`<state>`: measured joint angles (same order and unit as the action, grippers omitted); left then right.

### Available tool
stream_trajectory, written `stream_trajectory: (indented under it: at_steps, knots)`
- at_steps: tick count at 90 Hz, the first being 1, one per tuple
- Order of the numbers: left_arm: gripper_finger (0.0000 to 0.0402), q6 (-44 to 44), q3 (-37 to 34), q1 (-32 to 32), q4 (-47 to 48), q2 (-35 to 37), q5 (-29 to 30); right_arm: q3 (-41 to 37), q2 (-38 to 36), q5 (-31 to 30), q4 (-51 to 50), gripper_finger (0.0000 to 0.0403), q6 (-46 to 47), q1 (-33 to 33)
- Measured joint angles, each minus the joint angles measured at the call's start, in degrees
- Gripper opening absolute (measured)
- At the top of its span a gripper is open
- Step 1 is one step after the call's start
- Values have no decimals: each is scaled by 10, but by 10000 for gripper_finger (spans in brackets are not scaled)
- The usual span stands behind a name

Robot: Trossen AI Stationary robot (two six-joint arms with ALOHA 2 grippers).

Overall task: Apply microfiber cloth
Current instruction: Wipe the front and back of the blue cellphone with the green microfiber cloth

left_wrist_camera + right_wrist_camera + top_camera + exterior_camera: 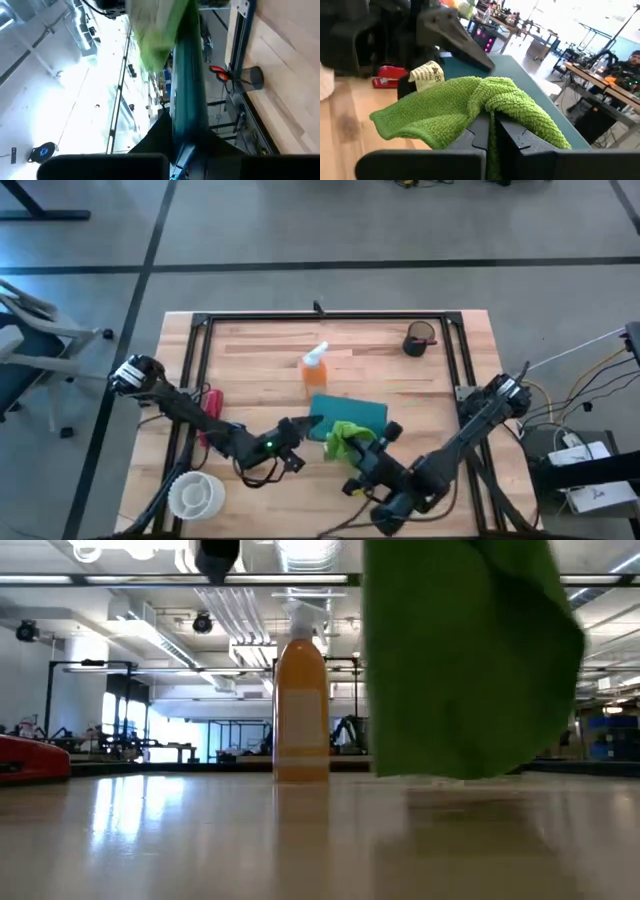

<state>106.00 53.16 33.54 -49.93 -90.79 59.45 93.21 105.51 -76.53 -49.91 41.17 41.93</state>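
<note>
The lime-green microfiber cloth is bunched over the near edge of a dark teal tablet at the table's middle front. My right gripper is shut on the cloth; in the low view the cloth hangs down to about table level. My left gripper is at the tablet's left edge and closed on it. An orange spray bottle stands upright on its base just beyond the tablet. My left gripper pinches the tablet's left edge between its two fingers, coming level from the table's left; one finger lies on the tablet's top face. My right gripper pinches a raised fold of the cloth between its two fingers, from the near right. The rest of the cloth drapes slack to either side, partly over the tablet.
A black cup stands at the far right and a white bowl at the near left. A red tool lies under the left arm. A dark metal frame runs around the wooden tabletop.
</note>
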Motion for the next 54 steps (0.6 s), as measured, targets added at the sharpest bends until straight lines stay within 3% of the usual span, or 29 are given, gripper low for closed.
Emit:
stream_trajectory:
  at_steps: [21,54]
  knots:
    - [6,2,6,29,5,24,5,0,-22,-5,-115,0,88,36]
    - [7,-8,6,46,8,47,-4,-1,-66,3,-146,0,56,76]
